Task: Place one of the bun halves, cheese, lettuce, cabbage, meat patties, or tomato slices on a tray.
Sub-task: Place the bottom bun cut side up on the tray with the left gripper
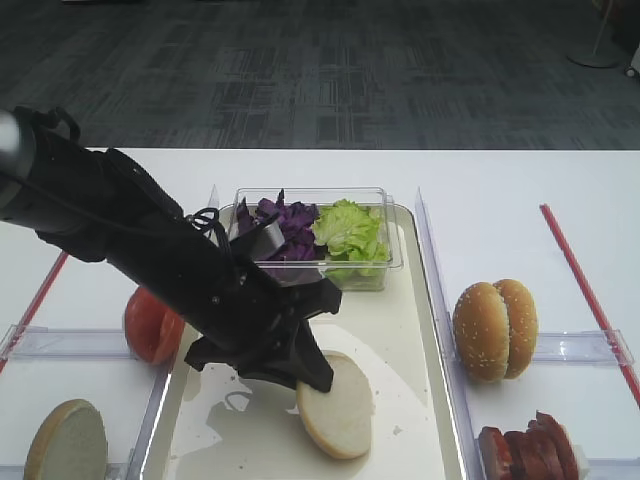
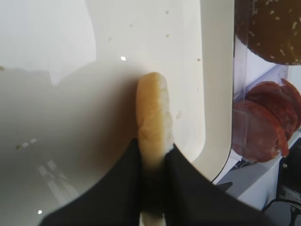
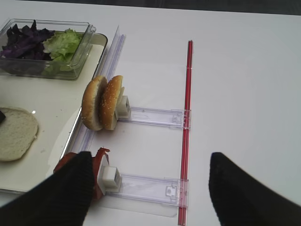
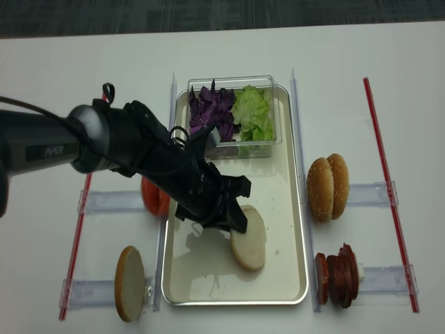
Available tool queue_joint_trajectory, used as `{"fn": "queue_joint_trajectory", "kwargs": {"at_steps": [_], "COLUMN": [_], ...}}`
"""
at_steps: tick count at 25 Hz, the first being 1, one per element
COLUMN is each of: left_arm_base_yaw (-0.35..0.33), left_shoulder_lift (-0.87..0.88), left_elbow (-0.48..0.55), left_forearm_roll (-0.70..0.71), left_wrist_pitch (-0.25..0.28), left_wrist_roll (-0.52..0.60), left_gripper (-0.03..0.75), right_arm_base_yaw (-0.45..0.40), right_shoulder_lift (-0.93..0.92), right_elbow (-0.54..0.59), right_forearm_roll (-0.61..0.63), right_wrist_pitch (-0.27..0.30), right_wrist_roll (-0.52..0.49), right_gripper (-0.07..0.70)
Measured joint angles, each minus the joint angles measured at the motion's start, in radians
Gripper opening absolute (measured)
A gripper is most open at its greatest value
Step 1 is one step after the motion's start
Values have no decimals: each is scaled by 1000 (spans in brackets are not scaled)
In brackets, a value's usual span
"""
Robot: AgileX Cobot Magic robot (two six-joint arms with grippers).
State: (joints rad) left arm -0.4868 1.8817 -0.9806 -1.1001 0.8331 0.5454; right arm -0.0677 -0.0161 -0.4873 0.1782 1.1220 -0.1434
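Holding a bun half (image 1: 338,405) over the tray (image 1: 420,330), the left hand (image 1: 300,365) sits low in the exterior high view, arm slanting in from the surface's left edge. Bun looks tilted, lower edge at or on the tray floor toward its near right part; contact not certain. Clear tub (image 1: 385,262) of purple cabbage (image 1: 285,222) and lettuce (image 1: 350,230) stands at the tray's far end. Tomato slices (image 1: 150,325) and another bun half (image 1: 66,440) wait in racks off the tray's left edge; sesame buns (image 1: 495,328) and meat slices (image 1: 530,452) off its right.

Right wrist view: right hand (image 3: 150,190) hovers over bare surface near the right racks, fingers (image 3: 70,193) wide apart, nothing between them. Bun half (image 3: 16,133) lies pale on the tray (image 3: 101,56) at the frame's left.

Left wrist view: left fingers (image 2: 108,193) clamped together on the bun half (image 2: 151,117), seen edge-on, near the tray's (image 2: 214,94) rounded corner.

Realsense view from above: bun half (image 4: 249,238) within the tray's (image 4: 295,209) near half, left hand (image 4: 226,219) on its edge.

Judgement: carry is done, item is inside the tray's bounds. Left: lay it flat, release, withdraw.
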Motion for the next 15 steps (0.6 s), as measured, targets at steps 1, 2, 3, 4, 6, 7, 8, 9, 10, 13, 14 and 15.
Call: {"fn": "queue_joint_trajectory", "kwargs": {"at_steps": [1,2,3,4,6,7,8,9,10,13,14,15], "left_arm_base_yaw": [0,0,0,0,0,0,0,0,0,0,0,0], "left_shoulder_lift": [0,0,0,0,0,0,0,0,0,0,0,0], "left_elbow": [0,0,0,0,0,0,0,0,0,0,0,0], "left_forearm_roll": [6,8,10,14,29,36,41,51,56,63,63,75], "left_wrist_pitch": [0,2,2,2,2,2,2,2,2,2,2,2], "left_wrist_roll": [-7,-13,-19,-23,-27,-27,-31,-34,-39,-53,-53,-59], "left_gripper": [69,69,73,83,121,141,164,185,198,230,230,244], "right_arm_base_yaw": [0,0,0,0,0,0,0,0,0,0,0,0], "right_shoulder_lift": [0,0,0,0,0,0,0,0,0,0,0,0], "right_elbow": [0,0,0,0,0,0,0,0,0,0,0,0], "right_forearm_roll": [0,0,0,0,0,0,0,0,0,0,0,0], "right_wrist_pitch": [0,0,0,0,0,0,0,0,0,0,0,0], "right_wrist_roll": [0,0,0,0,-1,-1,-1,-1,-1,-1,-1,-1], "right_gripper": [537,537,537,537,537,537,537,537,537,537,537,537]}}
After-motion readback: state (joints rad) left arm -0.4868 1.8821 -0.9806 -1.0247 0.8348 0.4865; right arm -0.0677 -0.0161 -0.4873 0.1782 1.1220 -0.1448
